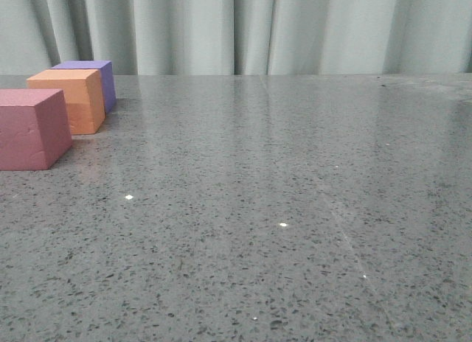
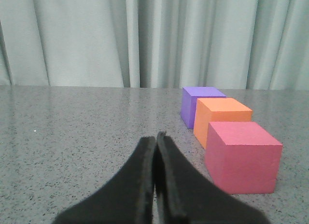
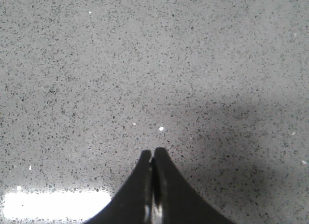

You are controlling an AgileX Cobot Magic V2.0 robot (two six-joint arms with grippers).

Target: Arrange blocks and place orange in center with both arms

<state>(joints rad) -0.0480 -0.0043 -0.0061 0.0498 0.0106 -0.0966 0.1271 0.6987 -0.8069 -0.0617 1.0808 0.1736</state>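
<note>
no readable text, labels, brands, numbers or signs in any view.

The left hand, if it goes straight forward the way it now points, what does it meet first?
Probably nothing on the table: the left hand, shut, points past the purple cube, orange cube and pink-red cube beside its line, toward the curtain. Depth is uncertain.

Soft, even light fills all three views. The bench (image 1: 295,209) gleams faintly with curtain (image 1: 236,29) reflections. In the right wrist view a blown-out white glare patch (image 3: 55,204) sits beside a broad dim shadow (image 3: 241,137), perhaps the arm's. The near dark fingers (image 2: 157,185) look slightly blurred.
</note>
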